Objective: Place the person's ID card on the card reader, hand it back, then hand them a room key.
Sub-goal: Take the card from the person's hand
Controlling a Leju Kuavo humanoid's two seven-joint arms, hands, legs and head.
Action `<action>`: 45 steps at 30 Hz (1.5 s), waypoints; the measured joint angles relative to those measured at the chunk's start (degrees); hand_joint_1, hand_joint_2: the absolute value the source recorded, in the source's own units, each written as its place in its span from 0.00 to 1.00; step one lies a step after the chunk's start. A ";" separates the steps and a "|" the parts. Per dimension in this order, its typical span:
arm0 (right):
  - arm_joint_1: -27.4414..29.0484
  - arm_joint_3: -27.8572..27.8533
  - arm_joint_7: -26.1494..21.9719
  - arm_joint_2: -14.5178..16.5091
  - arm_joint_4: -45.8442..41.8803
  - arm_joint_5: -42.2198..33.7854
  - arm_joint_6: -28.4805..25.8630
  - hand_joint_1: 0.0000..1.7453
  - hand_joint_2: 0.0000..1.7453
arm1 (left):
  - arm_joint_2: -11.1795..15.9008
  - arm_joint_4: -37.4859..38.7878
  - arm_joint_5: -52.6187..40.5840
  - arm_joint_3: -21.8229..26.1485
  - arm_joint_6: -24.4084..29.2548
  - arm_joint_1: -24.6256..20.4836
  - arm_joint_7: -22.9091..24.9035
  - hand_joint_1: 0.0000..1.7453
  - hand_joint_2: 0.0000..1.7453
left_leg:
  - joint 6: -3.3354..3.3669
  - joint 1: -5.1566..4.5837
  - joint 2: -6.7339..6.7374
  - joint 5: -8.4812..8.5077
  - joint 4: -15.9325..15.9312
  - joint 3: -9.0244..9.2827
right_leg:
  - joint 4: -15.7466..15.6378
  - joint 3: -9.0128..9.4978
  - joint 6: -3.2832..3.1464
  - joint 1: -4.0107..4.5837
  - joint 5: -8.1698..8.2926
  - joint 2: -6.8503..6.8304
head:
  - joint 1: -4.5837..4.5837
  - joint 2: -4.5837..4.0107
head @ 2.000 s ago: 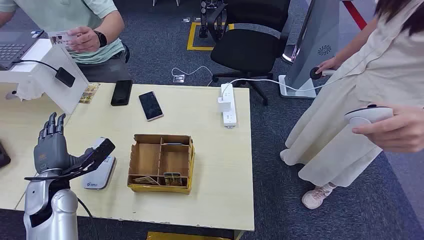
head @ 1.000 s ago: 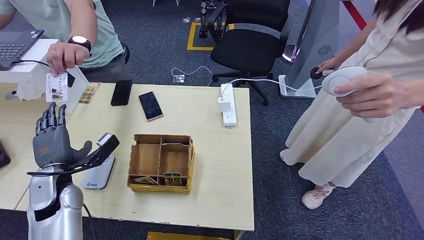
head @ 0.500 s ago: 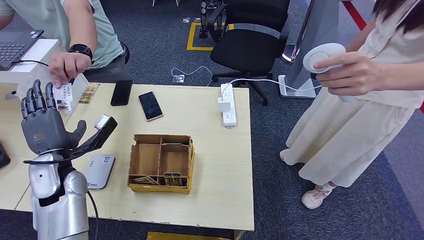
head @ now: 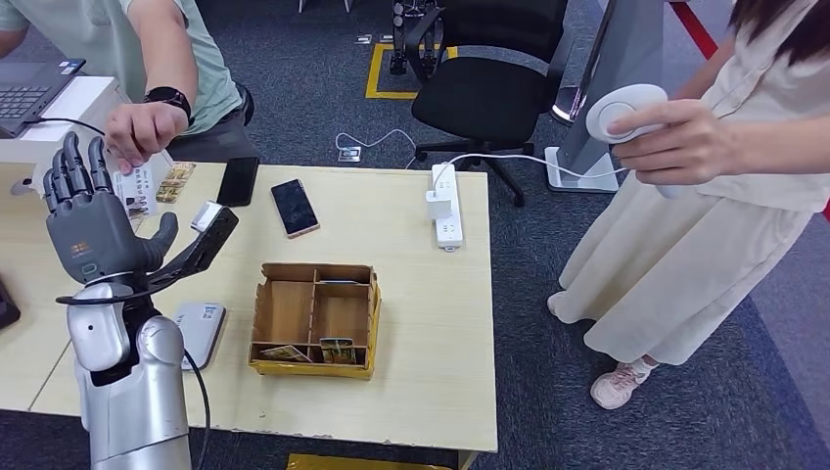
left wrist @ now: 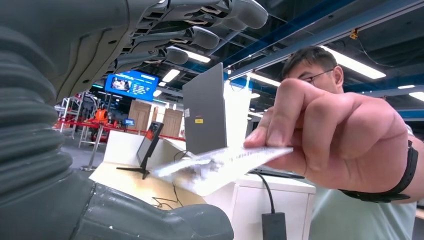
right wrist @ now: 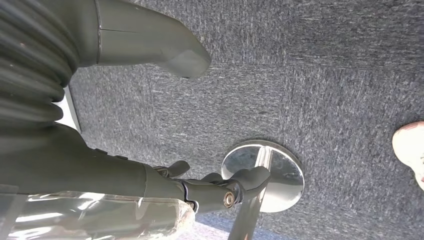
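My left hand (head: 96,233) is raised over the table's left end, fingers spread and thumb out, holding nothing. A person's hand (head: 142,130) holds the white ID card (head: 134,186) just beyond my fingers. In the left wrist view the ID card (left wrist: 220,163) pokes into the gap between my fingers (left wrist: 200,31) and my thumb (left wrist: 150,220), pinched by the person's hand (left wrist: 340,135); I see no contact with my hand. The grey-white card reader (head: 199,330) lies flat on the table below my arm. My right hand (right wrist: 75,150) hangs over carpet, holding nothing.
A yellow divided box (head: 315,318) holding key cards (head: 338,350) stands mid-table. Two phones (head: 238,181) (head: 295,207) and a power strip (head: 445,206) lie further back. A white stand (head: 73,147) is at the far left. A second person (head: 685,147) with a controller stands right.
My left hand rose from above the reader toward the person. The person's hand brought the ID card down to my fingers. The person on the right raised the controller.
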 joint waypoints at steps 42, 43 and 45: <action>-0.01 0.23 0.26 0.00 0.01 -0.41 -0.22 0.00 1.00 | -0.71 0.00 -0.40 -0.23 2.20 0.01 1.14 1.00 1.00 | 0.00 0.00 0.00 0.00 0.00 -0.01 | 0.00 0.00 0.02 0.00 0.01 0.00 | 0.00 0.00; -0.01 0.23 0.26 0.00 0.01 -0.43 -0.22 0.00 1.00 | -0.71 0.00 -0.40 -0.23 2.21 0.02 1.14 1.00 1.00 | 0.00 0.00 0.00 0.00 0.00 -0.01 | 0.00 0.00 0.02 0.00 0.01 0.00 | 0.00 0.00; -0.01 0.23 0.26 0.00 0.01 -0.43 -0.22 0.00 1.00 | -0.70 0.00 -0.40 -0.23 2.26 0.05 1.12 1.00 1.00 | 0.00 0.00 0.00 0.00 0.00 -0.01 | 0.00 0.00 0.02 0.00 0.01 0.00 | 0.01 -0.01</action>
